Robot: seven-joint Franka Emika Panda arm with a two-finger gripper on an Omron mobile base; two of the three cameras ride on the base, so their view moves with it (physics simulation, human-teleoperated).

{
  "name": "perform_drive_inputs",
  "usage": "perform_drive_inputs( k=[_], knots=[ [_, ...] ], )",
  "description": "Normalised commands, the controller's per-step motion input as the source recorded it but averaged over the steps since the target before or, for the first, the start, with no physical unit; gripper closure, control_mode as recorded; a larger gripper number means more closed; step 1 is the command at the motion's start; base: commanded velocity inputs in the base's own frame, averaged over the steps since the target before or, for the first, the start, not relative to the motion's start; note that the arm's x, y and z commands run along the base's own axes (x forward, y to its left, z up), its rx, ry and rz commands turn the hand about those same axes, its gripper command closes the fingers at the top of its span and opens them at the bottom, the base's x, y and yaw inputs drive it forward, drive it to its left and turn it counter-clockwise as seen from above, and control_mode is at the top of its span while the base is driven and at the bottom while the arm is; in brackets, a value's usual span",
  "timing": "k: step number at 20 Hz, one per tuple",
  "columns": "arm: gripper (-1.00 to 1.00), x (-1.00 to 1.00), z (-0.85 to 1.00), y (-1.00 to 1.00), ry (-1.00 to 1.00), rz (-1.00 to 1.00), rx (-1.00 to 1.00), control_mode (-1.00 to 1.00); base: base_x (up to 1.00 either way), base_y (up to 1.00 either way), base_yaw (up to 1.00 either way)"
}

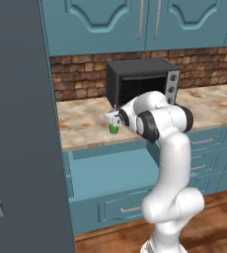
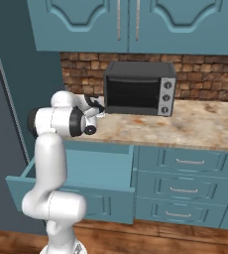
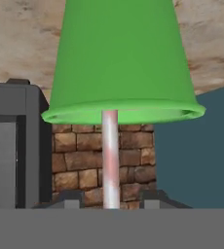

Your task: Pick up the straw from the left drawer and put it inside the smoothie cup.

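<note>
— Green cup (image 1: 113, 128): location?
— Stone counter (image 1: 86, 123), at 9 o'clock of the black oven (image 1: 141, 81).
— Straw (image 3: 110, 155)?
— Standing in the cup's rim, between the gripper (image 3: 111, 198) fingertips.
— Jaws?
— Slightly spread, clear of the straw on both sides.
— Drawer (image 2: 86, 171)?
— Pulled out below.

Open counter (image 1: 86, 129) left of smoothie cup (image 1: 113, 128). Black oven (image 1: 140, 81) close beside cup, on its right. Left drawer (image 1: 110, 173) pulled out below counter edge, dark tall panel (image 1: 21, 123) walling far left.
</note>
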Motion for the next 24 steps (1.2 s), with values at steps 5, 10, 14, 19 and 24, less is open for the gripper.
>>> perform_drive_inputs(
  k=[5, 10, 14, 19, 24],
  knots=[
    [-1.00, -0.28, 0.08, 0.00, -0.02, 0.00, 0.00, -1.00, 0.00, 0.00, 0.00],
    [-1.00, -0.58, 0.46, 0.00, -0.07, 0.00, 0.00, -1.00, 0.00, 0.00, 0.00],
    [-1.00, -0.78, 0.85, -0.01, -0.07, 0.00, 0.00, -1.00, 0.00, 0.00, 0.00],
    [-1.00, -1.00, 0.73, -0.34, 0.03, 0.00, 0.00, -1.00, 0.00, 0.00, 0.00],
    [-1.00, -1.00, 0.79, -0.46, 0.07, 0.00, -0.05, -1.00, 0.00, 0.00, 0.00]
  ],
)
